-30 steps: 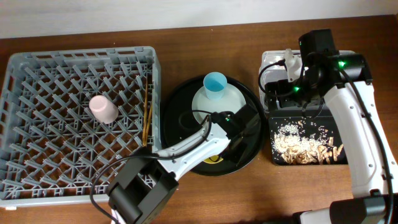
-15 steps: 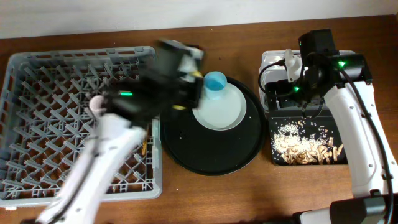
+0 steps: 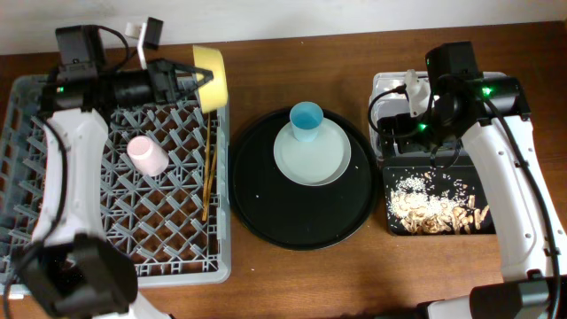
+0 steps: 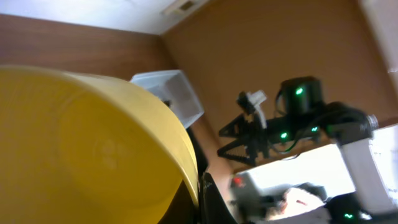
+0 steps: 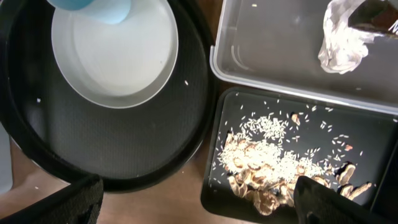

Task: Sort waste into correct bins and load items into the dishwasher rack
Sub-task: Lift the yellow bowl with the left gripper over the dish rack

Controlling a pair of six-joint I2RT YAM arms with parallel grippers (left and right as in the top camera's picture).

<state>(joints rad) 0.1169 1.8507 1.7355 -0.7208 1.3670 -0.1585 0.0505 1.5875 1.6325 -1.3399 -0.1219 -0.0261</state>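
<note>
Your left gripper (image 3: pixel 197 76) is clamped on the rim of the yellow bowl (image 3: pixel 211 78), holding it tipped on edge right over the far right corner of the rack (image 3: pixel 168 232). Down in the rack you've got the pink cup (image 3: pixel 146 156) and the chopsticks (image 3: pixel 208 170) along the right wall. The blue cup (image 3: pixel 306 120) sits on the plate (image 3: pixel 323 164) in the round tray (image 3: pixel 301 221). Your right gripper (image 5: pixel 205 202) is spread wide with nothing in it, hanging above the clear tub (image 5: pixel 267 37) with the napkin (image 5: pixel 341 42) and the black tray (image 5: pixel 385 130) of food scraps (image 5: pixel 267 158).
</note>
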